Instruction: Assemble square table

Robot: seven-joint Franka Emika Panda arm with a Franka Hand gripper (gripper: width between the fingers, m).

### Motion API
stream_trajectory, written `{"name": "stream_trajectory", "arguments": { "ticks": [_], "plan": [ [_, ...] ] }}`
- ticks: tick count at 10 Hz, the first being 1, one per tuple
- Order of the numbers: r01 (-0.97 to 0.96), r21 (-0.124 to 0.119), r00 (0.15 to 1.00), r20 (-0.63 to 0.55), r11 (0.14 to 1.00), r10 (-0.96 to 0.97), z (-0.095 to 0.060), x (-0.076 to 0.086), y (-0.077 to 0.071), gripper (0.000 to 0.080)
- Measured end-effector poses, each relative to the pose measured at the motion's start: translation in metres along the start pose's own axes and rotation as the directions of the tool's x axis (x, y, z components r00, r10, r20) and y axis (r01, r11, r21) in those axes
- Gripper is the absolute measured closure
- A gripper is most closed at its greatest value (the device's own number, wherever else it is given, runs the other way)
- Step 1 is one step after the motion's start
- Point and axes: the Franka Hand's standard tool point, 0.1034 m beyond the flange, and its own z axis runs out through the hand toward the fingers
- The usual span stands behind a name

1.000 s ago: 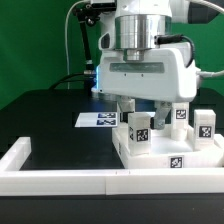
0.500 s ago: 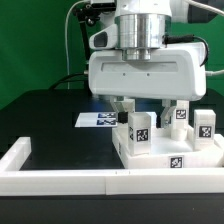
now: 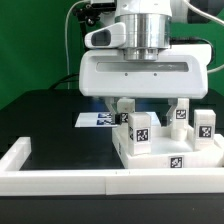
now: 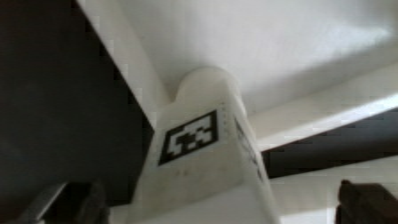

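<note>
Black tabletop and green backdrop frame the scene, and on that table, hard against the long white rim wall (image 3: 110, 181), sits the square table's slab (image 3: 172, 157) with white legs standing on it. The gripper (image 3: 150, 105) hangs over the nearest leg (image 3: 140, 130) with its fingers (image 4: 77, 203) spread apart and gripping nothing, so a poorly centred descent could clip and topple that leg. Against the earlier frames, the gripper body has turned in place and now looks wider.
</note>
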Motion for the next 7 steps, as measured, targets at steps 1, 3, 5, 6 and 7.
{"name": "stream_trajectory", "arguments": {
  "ticks": [1, 3, 5, 6, 7],
  "plan": [
    [0.072, -0.001, 0.997, 0.0, 0.997, -0.072, -0.0002, 0.0004, 0.0009, 0.0151],
    [0.219, -0.009, 0.976, 0.002, 0.976, -0.219, -0.0001, 0.0008, 0.003, 0.0151],
    [0.365, -0.025, 0.931, 0.01, 0.931, -0.364, 0.0, 0.0013, 0.0049, 0.0151],
    [0.393, -0.028, 0.92, 0.013, 0.919, -0.393, 0.0001, 0.0013, 0.0053, 0.0151],
    [0.386, -0.029, 0.923, 0.013, 0.922, -0.385, 0.0003, 0.0013, 0.0055, 0.0162]
  ]
}}
